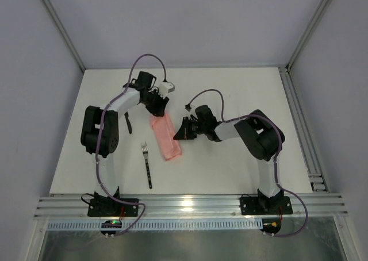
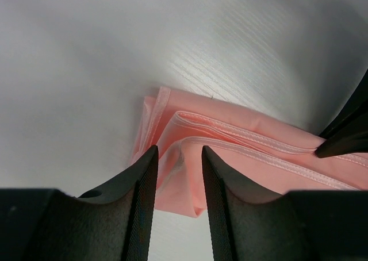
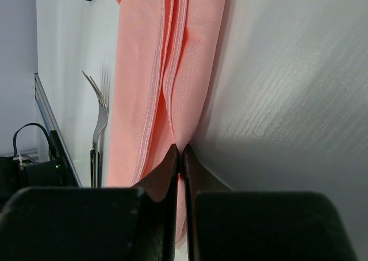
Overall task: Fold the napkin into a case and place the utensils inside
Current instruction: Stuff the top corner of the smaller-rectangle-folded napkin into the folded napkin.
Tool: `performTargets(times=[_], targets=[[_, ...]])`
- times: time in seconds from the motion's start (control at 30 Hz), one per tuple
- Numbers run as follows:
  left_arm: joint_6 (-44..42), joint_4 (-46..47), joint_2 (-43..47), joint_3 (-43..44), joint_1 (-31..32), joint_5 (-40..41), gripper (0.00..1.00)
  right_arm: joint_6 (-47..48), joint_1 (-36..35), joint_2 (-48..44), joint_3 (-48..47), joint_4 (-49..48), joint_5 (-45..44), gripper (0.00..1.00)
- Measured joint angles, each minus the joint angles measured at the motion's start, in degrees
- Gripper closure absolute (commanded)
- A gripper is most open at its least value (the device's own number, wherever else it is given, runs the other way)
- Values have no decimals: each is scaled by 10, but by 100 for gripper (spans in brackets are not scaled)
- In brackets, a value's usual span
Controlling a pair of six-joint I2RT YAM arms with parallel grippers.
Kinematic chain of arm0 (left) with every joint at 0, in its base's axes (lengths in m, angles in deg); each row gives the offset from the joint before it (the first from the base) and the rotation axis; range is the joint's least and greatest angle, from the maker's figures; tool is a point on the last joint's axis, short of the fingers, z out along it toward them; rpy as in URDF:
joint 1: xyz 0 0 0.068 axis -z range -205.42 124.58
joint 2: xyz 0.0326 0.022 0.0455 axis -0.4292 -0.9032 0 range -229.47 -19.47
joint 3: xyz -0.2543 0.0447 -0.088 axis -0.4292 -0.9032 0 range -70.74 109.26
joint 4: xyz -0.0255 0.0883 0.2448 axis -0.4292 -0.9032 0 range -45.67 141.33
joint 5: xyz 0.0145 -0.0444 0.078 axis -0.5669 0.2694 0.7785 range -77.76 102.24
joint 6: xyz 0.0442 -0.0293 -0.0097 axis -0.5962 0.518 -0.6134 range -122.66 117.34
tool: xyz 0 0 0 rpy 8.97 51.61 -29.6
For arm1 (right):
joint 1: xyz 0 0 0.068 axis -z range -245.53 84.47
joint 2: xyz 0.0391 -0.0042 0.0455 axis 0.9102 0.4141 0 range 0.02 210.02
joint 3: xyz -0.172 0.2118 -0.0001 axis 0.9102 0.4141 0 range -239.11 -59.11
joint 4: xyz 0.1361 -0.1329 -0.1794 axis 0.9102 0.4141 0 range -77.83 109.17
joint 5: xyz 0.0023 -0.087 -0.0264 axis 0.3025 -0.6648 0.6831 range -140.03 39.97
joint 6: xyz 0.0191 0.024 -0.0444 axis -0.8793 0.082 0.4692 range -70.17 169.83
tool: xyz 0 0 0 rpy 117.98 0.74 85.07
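Right end effector (image 3: 179,153) pinched on napkin (image 3: 195,60) side fold, likely anchoring it; left end effector (image 2: 178,154) spread astride far end.

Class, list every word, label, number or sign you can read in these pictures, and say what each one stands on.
None: there is no readable text in any view.
The napkin is plain and the fork shows no marking.
The small board with a green light at the near rail is too small to show any print.
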Motion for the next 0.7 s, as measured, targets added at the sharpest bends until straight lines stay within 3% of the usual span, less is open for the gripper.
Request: performTargets(times=[0.1, 0.27, 0.53, 0.57, 0.6, 0.7], targets=[[0, -3, -6, 0, 1, 0, 61, 2, 0, 0, 0, 0, 0, 96], [0, -16, -12, 1, 1, -3, 48, 4, 0, 0, -1, 2, -1, 96], [7, -47, 92, -41, 19, -2, 43, -3, 0, 0, -1, 1, -7, 96], [10, -49, 107, -56, 26, 4, 41, -5, 0, 0, -1, 0, -8, 96], [13, -51, 119, -72, 35, 12, 29, -6, 0, 0, -1, 0, -9, 96], [20, -51, 127, -125, 70, 42, 27, -10, 0, 0, -1, -3, -15, 96]])
